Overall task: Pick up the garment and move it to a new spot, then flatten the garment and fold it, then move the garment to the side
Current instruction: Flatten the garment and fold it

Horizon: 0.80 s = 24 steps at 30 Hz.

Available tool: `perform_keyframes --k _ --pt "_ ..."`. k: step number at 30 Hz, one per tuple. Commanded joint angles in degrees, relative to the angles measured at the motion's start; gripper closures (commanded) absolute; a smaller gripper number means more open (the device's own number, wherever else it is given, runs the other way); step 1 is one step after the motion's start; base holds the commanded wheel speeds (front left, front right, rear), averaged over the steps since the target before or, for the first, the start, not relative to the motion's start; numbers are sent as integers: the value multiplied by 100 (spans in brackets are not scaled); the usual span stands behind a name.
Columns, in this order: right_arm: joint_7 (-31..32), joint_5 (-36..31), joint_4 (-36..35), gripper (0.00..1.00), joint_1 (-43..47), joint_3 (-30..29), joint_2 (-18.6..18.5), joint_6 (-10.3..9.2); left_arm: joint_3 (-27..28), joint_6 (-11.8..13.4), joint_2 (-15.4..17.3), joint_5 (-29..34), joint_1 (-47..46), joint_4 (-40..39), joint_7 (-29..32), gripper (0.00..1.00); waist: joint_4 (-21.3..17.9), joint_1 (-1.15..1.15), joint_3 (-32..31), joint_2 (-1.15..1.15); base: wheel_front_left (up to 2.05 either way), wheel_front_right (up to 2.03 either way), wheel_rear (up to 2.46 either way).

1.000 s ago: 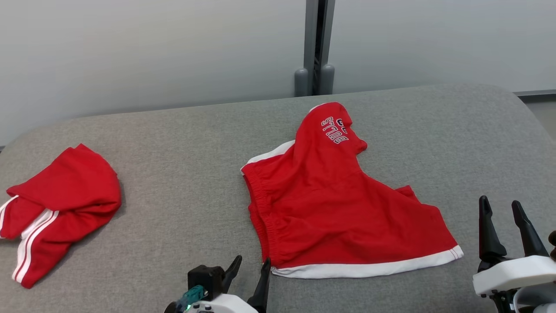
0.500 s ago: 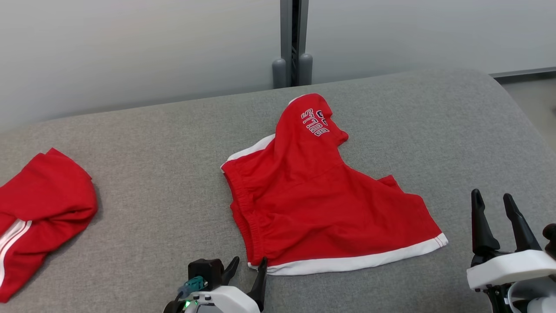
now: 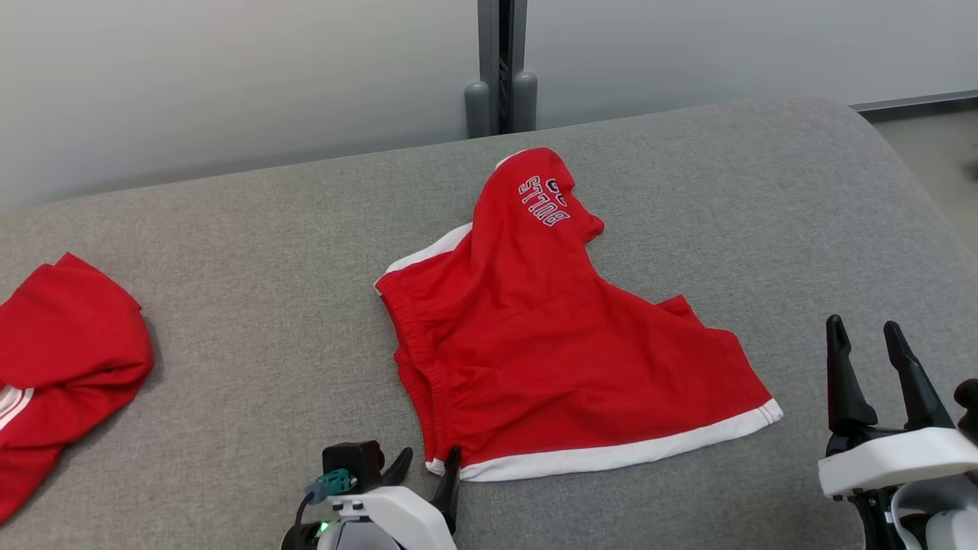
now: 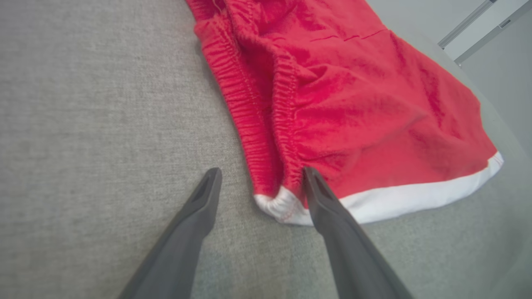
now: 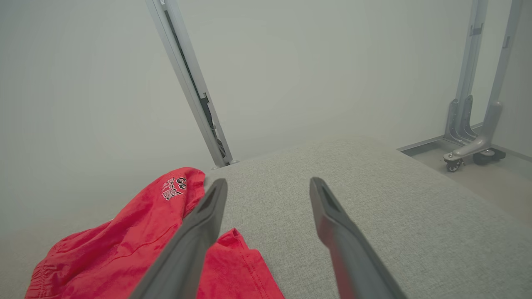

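Note:
The garment (image 3: 550, 344) is a pair of red shorts with a white hem and "BULLS" lettering, lying rumpled on the grey cushion (image 3: 267, 267). My left gripper (image 3: 428, 458) stands open at its near left corner. In the left wrist view the garment's (image 4: 353, 104) elastic waistband end and white corner lie between the left gripper's (image 4: 262, 172) spread fingers, with the right finger over the hem. My right gripper (image 3: 863, 325) is open and holds nothing, off the garment's right end. In the right wrist view the right gripper (image 5: 268, 182) points past the garment (image 5: 137, 232).
A second red garment (image 3: 61, 344) with white stripes lies bunched at the cushion's far left. A grey partition post (image 3: 500, 69) rises behind the cushion. The cushion rounds off at the right, with floor (image 3: 932, 145) and a wheeled frame foot (image 5: 469, 149) beyond.
The head camera has turned, so the whole picture has slid left. My left gripper has edged onto the garment's near corner. Both grippers stay open.

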Motion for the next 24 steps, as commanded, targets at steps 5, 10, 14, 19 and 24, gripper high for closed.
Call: perform_keyframes --k 5,10,14,19,24 --pt "-44 -18 -59 0 -94 -35 -32 -1 -201 -15 27 -246 -132 184 83 100 75 0 15 0 0 0 0" --pt "-48 -59 -23 0 -52 -64 -33 -1 -128 48 39 -238 -261 210 -217 100 195 0 -40 0 0 0 0" --pt "-21 -114 3 0 4 -135 -32 -1 25 149 140 -69 -350 225 -368 100 330 0 -128 0 0 0 0" --pt "20 -226 62 0 82 -177 -32 -1 187 250 316 141 -262 128 -411 100 523 0 -235 0 0 0 0" --pt "20 -230 165 0 118 -150 -32 -1 251 191 373 137 -77 1 -420 100 669 0 -293 0 0 0 0"
